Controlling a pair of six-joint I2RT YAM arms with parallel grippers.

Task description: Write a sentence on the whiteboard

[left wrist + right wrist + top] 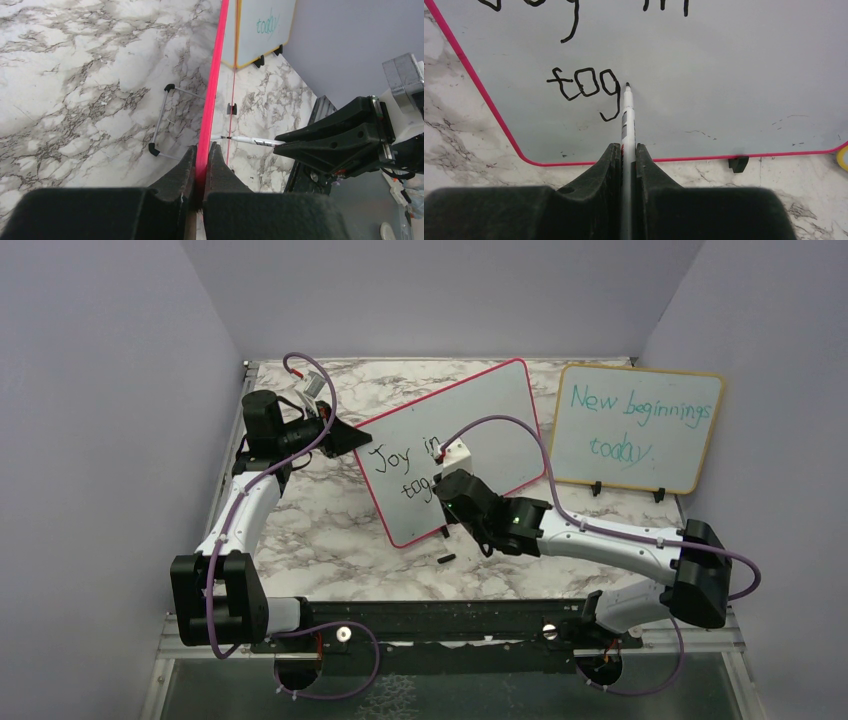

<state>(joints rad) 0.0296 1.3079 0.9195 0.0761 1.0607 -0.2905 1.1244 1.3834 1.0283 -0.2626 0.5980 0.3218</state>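
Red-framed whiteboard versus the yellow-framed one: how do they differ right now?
The red-framed whiteboard carries unfinished black writing, "Joy in tog"; the yellow-framed board shows finished teal writing. The left claw clamps the red-framed whiteboard's edge; the yellow-framed board stands ungripped. Both are white, round-cornered rectangles.

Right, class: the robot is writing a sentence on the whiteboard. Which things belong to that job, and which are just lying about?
Belong: whiteboard, sentence in black, marker, left gripper clamping the board's edge, right gripper holding the marker.
Lying about: yellow-framed board with teal writing, small black piece on the table.
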